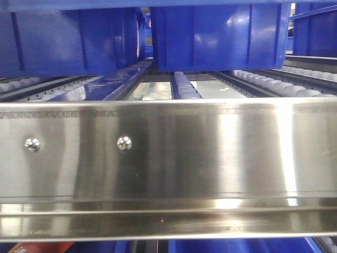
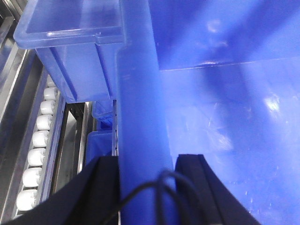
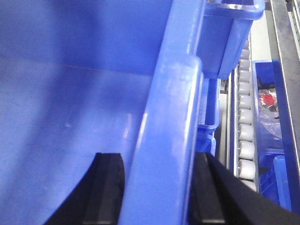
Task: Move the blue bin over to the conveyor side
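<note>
Your left gripper [image 2: 147, 158] and right gripper [image 3: 154, 157] each pinch a side rim of the blue bin [image 2: 225, 117] in their jaws, at the roller rack [image 2: 37, 140] beside a neighbouring bin [image 2: 70, 61]; pull unevenly and it may tilt, snag or slip.

From where I stand, the blue bin [image 2: 225, 117] is a deep, glossy royal blue, its floor streaked with pale white glare and faint scuff marks. The left gripper [image 2: 145, 164] has flat matte black fingers [image 2: 101, 187], and a thin black cable [image 2: 161, 185] loops across the blue. The right gripper [image 3: 158, 164] is the same dull black. A neighbouring bin [image 2: 70, 33] looks lighter, almost milky blue at its rim. The rollers [image 3: 244, 122] are off-white. The steel rail [image 1: 168, 158] is brushed silver, banded with bright and dark reflections, with two shiny chrome rivets [image 1: 124, 142]. Another blue crate [image 3: 257, 108] shows a red thing [image 3: 267, 99] under clear, wrinkled plastic.
</note>
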{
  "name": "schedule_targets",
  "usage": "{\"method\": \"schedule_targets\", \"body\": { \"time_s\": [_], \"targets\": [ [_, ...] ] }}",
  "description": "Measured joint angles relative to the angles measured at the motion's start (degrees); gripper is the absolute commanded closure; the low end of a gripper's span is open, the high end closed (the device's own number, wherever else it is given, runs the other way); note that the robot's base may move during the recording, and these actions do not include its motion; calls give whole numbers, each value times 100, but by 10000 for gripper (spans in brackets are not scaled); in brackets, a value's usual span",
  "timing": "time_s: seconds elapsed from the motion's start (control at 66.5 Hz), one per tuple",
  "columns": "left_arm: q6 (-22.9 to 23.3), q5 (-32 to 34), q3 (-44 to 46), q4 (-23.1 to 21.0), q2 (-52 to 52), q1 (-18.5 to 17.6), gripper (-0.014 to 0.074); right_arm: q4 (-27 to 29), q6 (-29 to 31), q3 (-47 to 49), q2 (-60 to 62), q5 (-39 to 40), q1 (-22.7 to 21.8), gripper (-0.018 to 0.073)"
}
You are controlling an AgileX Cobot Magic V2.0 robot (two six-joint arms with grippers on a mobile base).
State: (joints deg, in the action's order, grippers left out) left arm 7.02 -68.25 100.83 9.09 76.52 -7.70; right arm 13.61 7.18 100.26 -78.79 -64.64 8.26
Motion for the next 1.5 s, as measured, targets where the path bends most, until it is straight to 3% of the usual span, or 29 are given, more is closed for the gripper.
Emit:
{"method": "schedule_targets", "body": {
  "time_s": [1.503],
  "targets": [
    [0,0,0,0,-14,0,616,25,-24,0,0,0,0,637]
  ]
}}
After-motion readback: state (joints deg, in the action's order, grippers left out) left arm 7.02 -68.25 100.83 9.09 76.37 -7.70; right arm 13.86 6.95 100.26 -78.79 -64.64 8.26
